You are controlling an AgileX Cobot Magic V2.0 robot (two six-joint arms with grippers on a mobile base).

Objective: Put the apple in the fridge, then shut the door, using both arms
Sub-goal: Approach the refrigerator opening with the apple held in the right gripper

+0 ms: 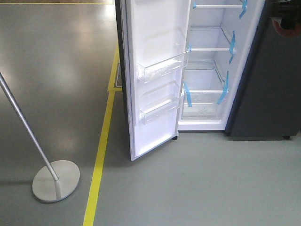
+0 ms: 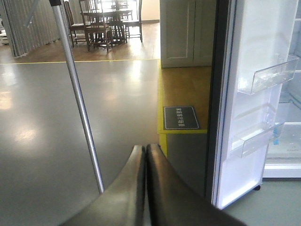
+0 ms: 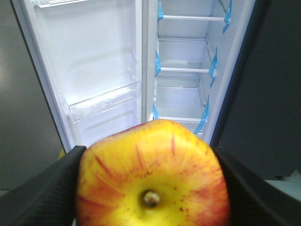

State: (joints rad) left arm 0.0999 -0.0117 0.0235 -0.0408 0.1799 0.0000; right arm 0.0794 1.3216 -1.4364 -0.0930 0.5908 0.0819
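Apple (image 3: 153, 174), stem dimple facing the wrist camera, being gripped between the fingers of the right claw (image 3: 151, 190), which is hovering in front of the fridge (image 1: 205, 77) and looking into its open compartment. The left claw (image 2: 144, 153) is hanging clenched on nothing, off to the left of the fridge, beyond the door (image 1: 155, 42), which is standing wide open. For a clean placement the right arm is probably best travelling straight in over one of the white shelves (image 1: 210, 48), between the blue tape (image 1: 187, 96) strips on the fridge walls, and lowering the fruit until it is resting before loosening, since a round apple is liable to roll.
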